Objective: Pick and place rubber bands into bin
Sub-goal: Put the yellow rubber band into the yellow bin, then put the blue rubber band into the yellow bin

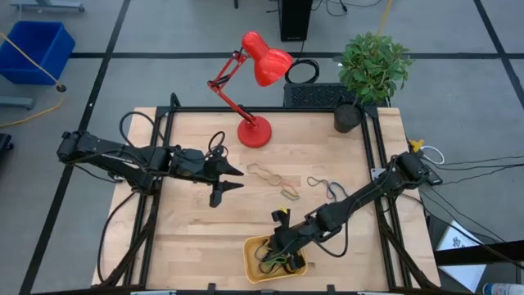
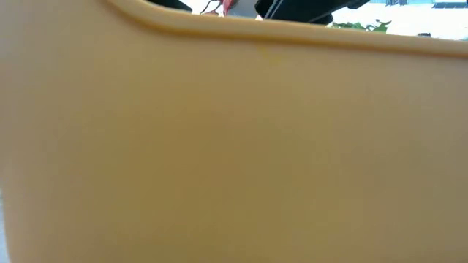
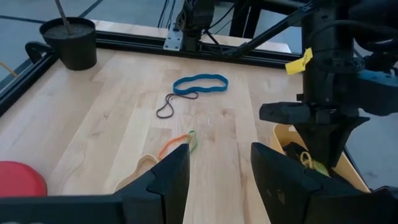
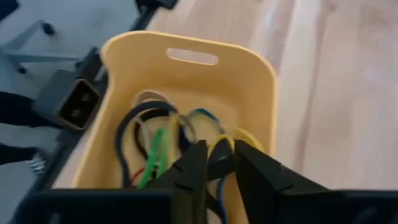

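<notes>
Bin (image 1: 254, 246): yellow-orange tray at the table's (image 1: 188, 246) near edge, holding a tangle of black, green, yellow and blue rubber bands (image 4: 163, 146).
Right gripper (image 4: 219, 163): lowered into the bin over the tangle; fingers a narrow gap apart, with a yellow band between them; whether they grip it cannot be told.
Left gripper (image 1: 232, 179): above the table's middle, fingers partly open, nothing between them.
Loose bands: a tan one (image 1: 264, 173), an orange-green one (image 3: 177, 142), a dark one (image 3: 166, 107) and a blue one (image 3: 200, 83) lie on the wood beyond the bin.
Background: red lamp (image 1: 255, 74), potted plant (image 1: 372, 65).
</notes>
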`<state>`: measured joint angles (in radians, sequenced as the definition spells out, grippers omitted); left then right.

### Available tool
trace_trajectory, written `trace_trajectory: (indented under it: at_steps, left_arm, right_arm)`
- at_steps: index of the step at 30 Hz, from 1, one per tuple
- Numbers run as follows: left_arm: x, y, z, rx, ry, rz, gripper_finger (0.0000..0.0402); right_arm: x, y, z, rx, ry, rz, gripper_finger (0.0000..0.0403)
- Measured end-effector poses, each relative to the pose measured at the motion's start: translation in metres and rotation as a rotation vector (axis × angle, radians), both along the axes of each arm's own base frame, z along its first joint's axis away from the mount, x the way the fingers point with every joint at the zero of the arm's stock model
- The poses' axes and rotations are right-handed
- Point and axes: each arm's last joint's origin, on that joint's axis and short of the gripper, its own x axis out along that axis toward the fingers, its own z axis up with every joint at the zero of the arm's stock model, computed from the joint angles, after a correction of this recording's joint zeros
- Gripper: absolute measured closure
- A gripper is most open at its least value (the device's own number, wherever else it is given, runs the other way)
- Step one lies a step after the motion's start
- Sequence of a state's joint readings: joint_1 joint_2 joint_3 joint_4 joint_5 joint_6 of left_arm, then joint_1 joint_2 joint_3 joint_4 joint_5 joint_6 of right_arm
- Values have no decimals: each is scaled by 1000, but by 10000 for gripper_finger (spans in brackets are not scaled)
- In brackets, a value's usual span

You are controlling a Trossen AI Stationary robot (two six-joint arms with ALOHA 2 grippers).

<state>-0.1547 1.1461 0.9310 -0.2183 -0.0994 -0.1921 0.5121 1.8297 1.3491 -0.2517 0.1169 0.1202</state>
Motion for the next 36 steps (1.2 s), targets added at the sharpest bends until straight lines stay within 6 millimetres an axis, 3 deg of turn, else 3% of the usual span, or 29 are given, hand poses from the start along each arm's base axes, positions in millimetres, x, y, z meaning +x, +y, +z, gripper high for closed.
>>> trace_trajectory:
  at_steps: [5,10,15,19,28,31,36]
  left_arm:
    - [0,0,0,3,3,-2,224]
    - [0,0,0,3,4,-1,224]
    - [0,0,0,0,4,0,224]
    - [0,0,-1,-25,13,12,224]
    - [0,0,1,-42,-11,24,224]
    - [1,0,1,-43,-12,24,224]
    - [1,0,1,-44,-12,24,224]
  right_arm:
    - [-1,0,-1,21,17,-3,275]
    - [-5,-2,11,16,-4,10,252]
    - [-24,-14,49,24,-49,4,248]
    - [-48,-32,79,-11,-55,-97,251]
    - [-94,-58,118,21,-21,-150,248]
    - [-108,-69,121,36,34,-325,256]
    - [-136,-97,116,-10,143,-801,272]
